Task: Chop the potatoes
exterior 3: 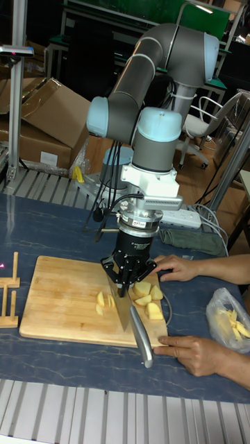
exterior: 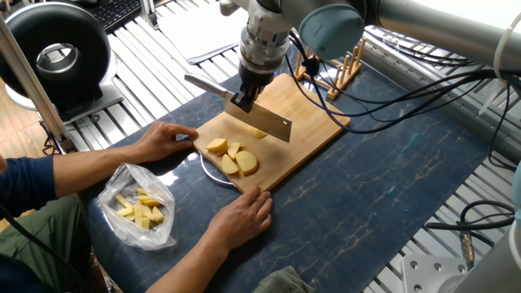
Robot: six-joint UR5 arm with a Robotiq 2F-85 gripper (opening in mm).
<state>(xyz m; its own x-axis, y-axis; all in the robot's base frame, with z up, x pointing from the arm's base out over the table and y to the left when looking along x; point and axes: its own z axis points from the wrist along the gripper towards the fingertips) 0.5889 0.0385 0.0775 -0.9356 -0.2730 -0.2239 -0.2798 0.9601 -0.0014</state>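
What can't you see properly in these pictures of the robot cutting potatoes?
- Fixed view: the pale yellow potato piece behind the silver cleaver blade is mostly hidden.
- Both views: whether the blade touches the wooden cutting board.
- Tall fixed view: the clear plastic bag is cut off by the right edge.
- Fixed view: the person's face is cut off at the left.
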